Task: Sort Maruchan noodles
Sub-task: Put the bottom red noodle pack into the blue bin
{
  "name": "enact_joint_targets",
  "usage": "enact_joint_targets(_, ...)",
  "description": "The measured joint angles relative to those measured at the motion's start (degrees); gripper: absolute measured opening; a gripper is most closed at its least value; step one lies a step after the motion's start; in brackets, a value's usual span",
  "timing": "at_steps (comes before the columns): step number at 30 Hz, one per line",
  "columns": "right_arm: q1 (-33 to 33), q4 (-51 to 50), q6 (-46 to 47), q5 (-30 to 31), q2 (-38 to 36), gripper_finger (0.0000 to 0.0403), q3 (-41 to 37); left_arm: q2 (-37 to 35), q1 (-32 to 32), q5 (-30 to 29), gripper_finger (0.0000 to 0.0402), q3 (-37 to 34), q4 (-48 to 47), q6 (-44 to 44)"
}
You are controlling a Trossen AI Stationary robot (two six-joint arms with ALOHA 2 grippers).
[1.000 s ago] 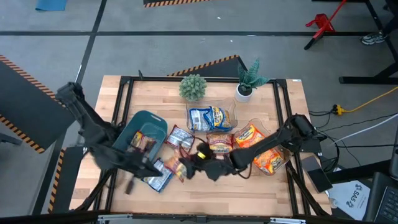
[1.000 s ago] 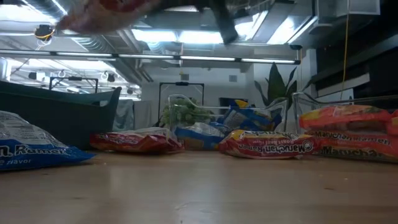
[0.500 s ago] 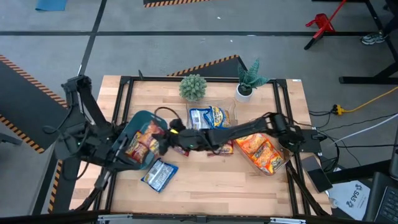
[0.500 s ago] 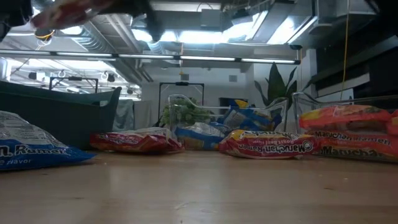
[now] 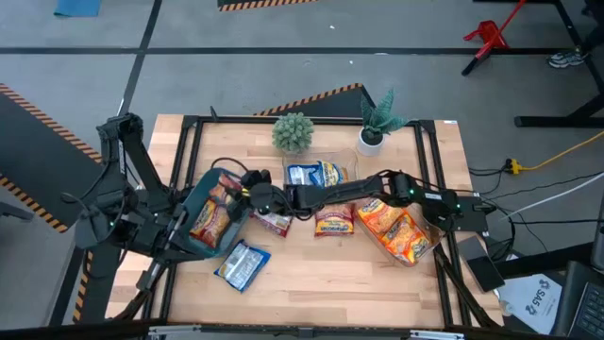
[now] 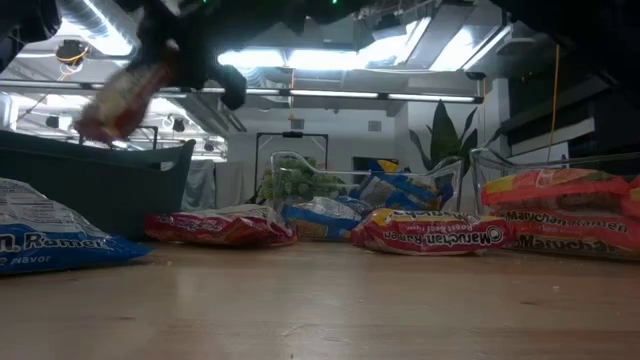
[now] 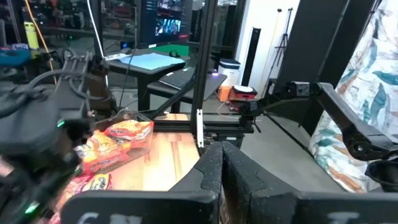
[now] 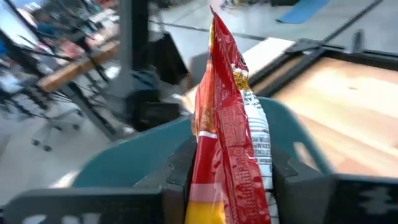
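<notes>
Teal bin (image 5: 209, 213) sits at about 9 o'clock on the wooden counter (image 5: 311, 283), tilted, with red-brown and orange packets (image 5: 209, 223) lying inside it.

Left gripper (image 7: 222, 163): fingers pressed together, nothing between them. In the high view the left arm stands at the counter's 9 o'clock edge, just beside the bin.

Blue-and-white packet (image 5: 242, 265) lies flat on the counter at about 7 o'clock, just below the bin.

Right gripper (image 5: 247, 185): arm stretched across the counter from 3 o'clock, gripper over the bin's near rim. Its fingers are clamped on a red-brown packet (image 8: 229, 143), held edge-up; the right wrist view shows the bin wall directly behind it. In the low view the same packet (image 6: 122, 98) hangs tilted above the bin rim, apart from it.

Centre of counter: one red-brown packet (image 5: 274, 222) just beside the bin, another (image 5: 334, 221) a little toward 3 o'clock.

Clear tub (image 5: 321, 178) toward 12 o'clock holds blue-and-white packets.

Second clear tub (image 5: 429, 244) at about 4 o'clock holds orange-yellow packets (image 5: 396, 229).

Two potted plants (image 5: 293, 132) (image 5: 377, 121) stand at the 12 o'clock edge.
</notes>
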Motion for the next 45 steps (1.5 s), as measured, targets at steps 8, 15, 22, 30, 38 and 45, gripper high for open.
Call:
enact_joint_targets(8, -1.46, -2.18, -3.5, -1.65, 0.09, 0.0093, 0.0, 0.0, -0.55, -1.67, 0.0, 0.0, 0.0, 1.51)
enact_joint_targets(15, -1.61, 0.69, -3.89, -2.87, 3.08, 0.0093, 0.0, 0.0, -0.51, -3.43, 0.0, 0.0, -0.17, 2.5)
enact_joint_targets(22, -2.42, 2.4, -2.4, -3.68, 4.9, 0.0093, -0.04, 0.0, -0.47, -4.14, 0.0, 0.0, -0.34, 2.58)
enact_joint_targets(30, -3.42, 2.42, -1.94, -7.37, 5.02, 0.0093, -0.03, 0.0, -0.47, -4.21, 0.0, 0.0, -0.35, 3.93)
enact_joint_targets(38, -3.52, 1.13, -4.04, -10.61, 5.99, 0.0135, -0.04, 0.0, -0.47, -4.18, 0.0, 0.0, -0.35, 3.88)
enact_joint_targets(45, -3.56, 1.19, -8.94, -9.91, 5.22, 0.0189, -0.08, 0.02, -0.47, -4.16, 0.0, 0.0, -0.35, 3.82)
